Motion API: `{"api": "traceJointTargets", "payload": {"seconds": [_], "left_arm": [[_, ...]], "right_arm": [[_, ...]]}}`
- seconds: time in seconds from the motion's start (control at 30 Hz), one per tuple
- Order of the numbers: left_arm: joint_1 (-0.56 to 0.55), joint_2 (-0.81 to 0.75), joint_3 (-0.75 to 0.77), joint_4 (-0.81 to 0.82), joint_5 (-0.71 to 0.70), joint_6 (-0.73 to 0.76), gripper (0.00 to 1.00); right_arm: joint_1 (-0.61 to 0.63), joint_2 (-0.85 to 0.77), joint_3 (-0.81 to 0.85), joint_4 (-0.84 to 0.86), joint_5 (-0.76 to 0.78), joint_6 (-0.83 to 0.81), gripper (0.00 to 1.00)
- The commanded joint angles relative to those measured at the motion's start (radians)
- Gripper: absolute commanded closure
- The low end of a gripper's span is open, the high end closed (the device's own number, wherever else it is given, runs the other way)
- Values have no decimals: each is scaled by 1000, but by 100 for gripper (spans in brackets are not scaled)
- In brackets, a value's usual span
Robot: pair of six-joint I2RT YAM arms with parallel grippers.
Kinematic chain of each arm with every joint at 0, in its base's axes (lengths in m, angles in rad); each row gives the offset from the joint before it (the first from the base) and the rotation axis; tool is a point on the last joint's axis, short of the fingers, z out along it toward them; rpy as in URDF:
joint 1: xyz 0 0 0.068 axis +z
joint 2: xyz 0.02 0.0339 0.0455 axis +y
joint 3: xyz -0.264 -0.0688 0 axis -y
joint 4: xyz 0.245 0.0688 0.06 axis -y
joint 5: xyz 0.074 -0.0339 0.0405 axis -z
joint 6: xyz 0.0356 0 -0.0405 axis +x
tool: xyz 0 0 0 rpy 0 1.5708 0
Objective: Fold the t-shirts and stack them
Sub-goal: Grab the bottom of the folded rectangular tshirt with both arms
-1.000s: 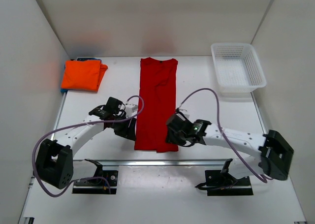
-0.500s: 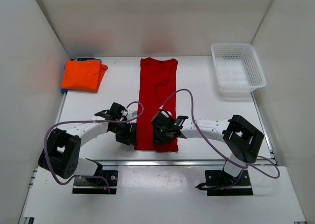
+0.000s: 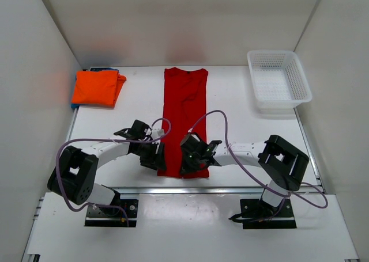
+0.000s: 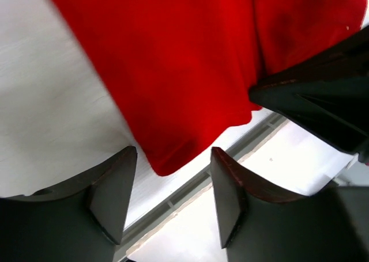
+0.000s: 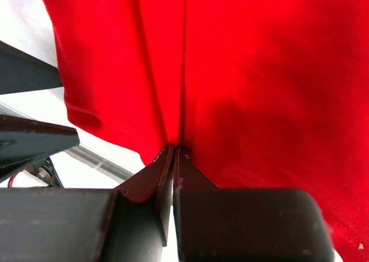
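Note:
A deep red t-shirt point(image 3: 183, 112) lies as a long narrow strip down the middle of the table, collar at the far end. My right gripper point(image 3: 185, 163) point(image 5: 174, 147) is shut at its near hem, and the red cloth point(image 5: 259, 72) creases up into the closed tips. My left gripper point(image 3: 159, 164) point(image 4: 173, 152) stands open over the near left corner of the red shirt point(image 4: 184, 72), nothing between its fingers. The folded orange t-shirt point(image 3: 97, 87) rests at the far left on a blue t-shirt point(image 3: 74, 105), of which only an edge shows.
A white lattice basket point(image 3: 300, 78) stands at the far right. A metal rail point(image 3: 190, 188) runs along the table's near edge just in front of both grippers. The right gripper's dark body point(image 4: 317, 101) sits close beside the left one.
Both grippers have moved inward to the red shirt's near hem. The right gripper has closed on the cloth. The left gripper has opened a little wider.

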Motion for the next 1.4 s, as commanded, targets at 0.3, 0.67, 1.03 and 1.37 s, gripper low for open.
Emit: {"api": "traceJointTargets", "payload": {"seconds": [0.3, 0.67, 1.03, 1.37], "left_arm": [[-67, 96, -26, 54, -64, 19, 57], [22, 91, 63, -150, -56, 131, 88], [-13, 65, 73, -178, -87, 109, 51], [-12, 76, 34, -130, -35, 71, 44]], "right_arm": [[-19, -83, -58, 66, -25, 21, 95], [-31, -98, -57, 26, 2, -18, 100], [-78, -320, -9, -126, 76, -73, 64], [-192, -488, -324, -177, -27, 11, 56]]}}
